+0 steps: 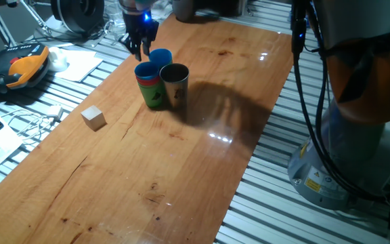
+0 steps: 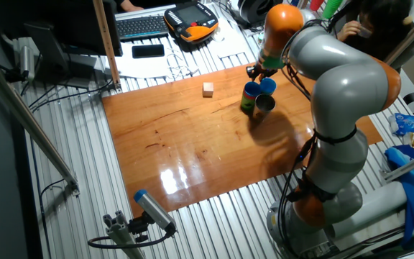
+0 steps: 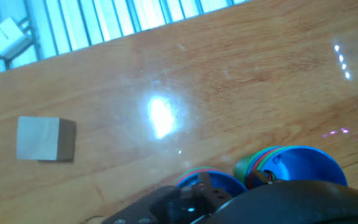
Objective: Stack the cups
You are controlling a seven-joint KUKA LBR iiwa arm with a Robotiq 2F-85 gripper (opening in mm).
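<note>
Three groups of cups stand close together near the table's far side. A nested stack (image 1: 152, 85) has a blue cup on top, red below and green at the bottom. A second blue cup (image 1: 160, 57) sits right behind it, and the shiny steel cup (image 1: 175, 82) stands beside it. My gripper (image 1: 139, 47) hangs just above and behind the stack, fingers apart and holding nothing. The other fixed view shows the gripper (image 2: 254, 72) over the same cluster (image 2: 256, 97). In the hand view two blue rims (image 3: 297, 163) (image 3: 211, 180) show at the bottom edge.
A small pale wooden cube (image 1: 94, 117) (image 3: 43, 139) lies on the wooden table (image 1: 181, 176) to the left of the cups. Cables, a charger and an orange pendant (image 1: 26, 66) lie off the table's left edge. The arm's base (image 1: 357, 135) stands at the right.
</note>
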